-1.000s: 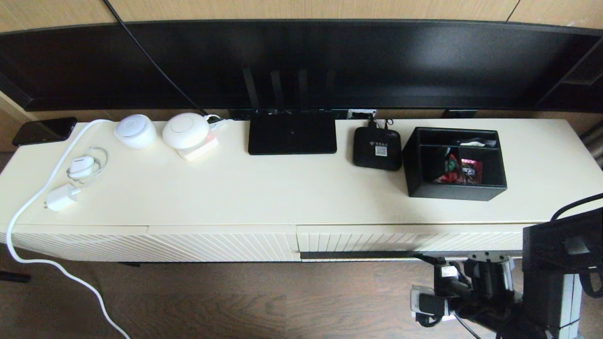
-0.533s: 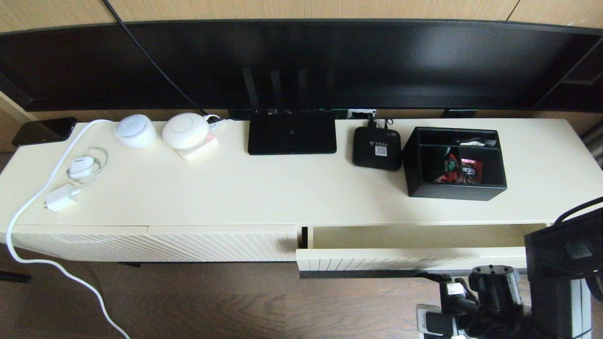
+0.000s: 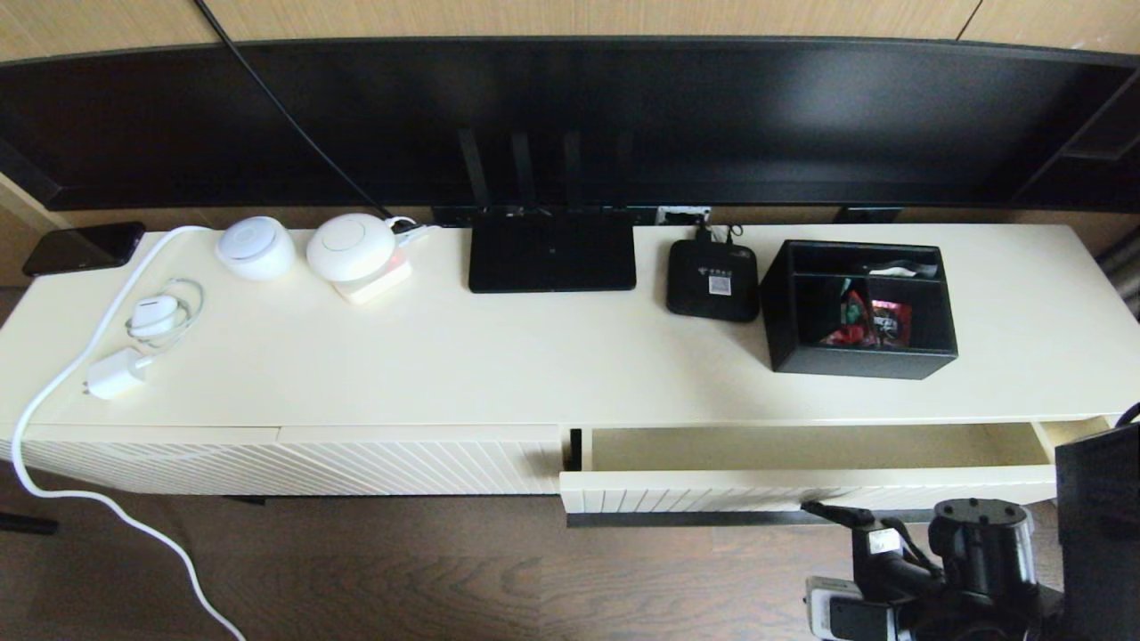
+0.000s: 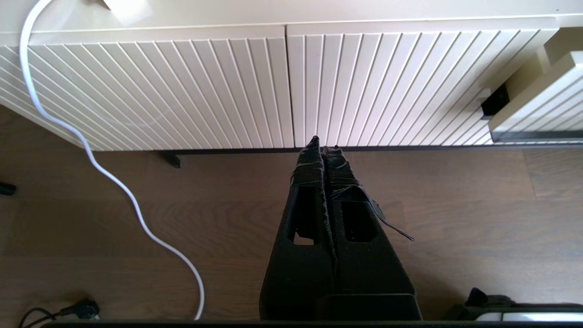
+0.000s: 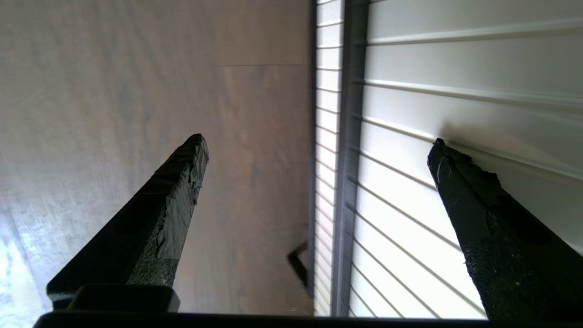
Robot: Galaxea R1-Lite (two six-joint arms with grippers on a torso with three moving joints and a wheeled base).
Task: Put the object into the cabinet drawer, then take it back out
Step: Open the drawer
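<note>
Status: cabinet drawer (image 3: 802, 485) is pulled partway out, cream interior showing and nothing in it. My right gripper (image 5: 319, 141) sits low in front of the drawer front, fingers spread wide and gripping nothing. One fingertip (image 5: 444, 157) is against or just off the ribbed face, the other hangs over the floor side, and the dark handle strip (image 5: 350, 136) runs between them (contact with the face is hard to confirm from the wrist view).

The object (image 3: 862, 307), the black divider box with red snack packets, stands on the cabinet top (image 3: 534, 365), above and beyond my right gripper, behind the open drawer. Untouched. A small black box with a white sticker (image 3: 712, 280) sits just beside it, on the side toward my left arm.

Left gripper (image 4: 323, 146) is clenched shut on nothing, parked low in front of the diagonal-ribbed panel (image 4: 182, 86), well apart from the drawer.

Progress as I judge it:
- drawer opening: done or nearly so; the opening looks shallow against the box footprint, may want more pull
- pick box, place in drawer: not done
- take it back out: not done

Next call: clear the handle, rise above the top, reach over to the box.
</note>
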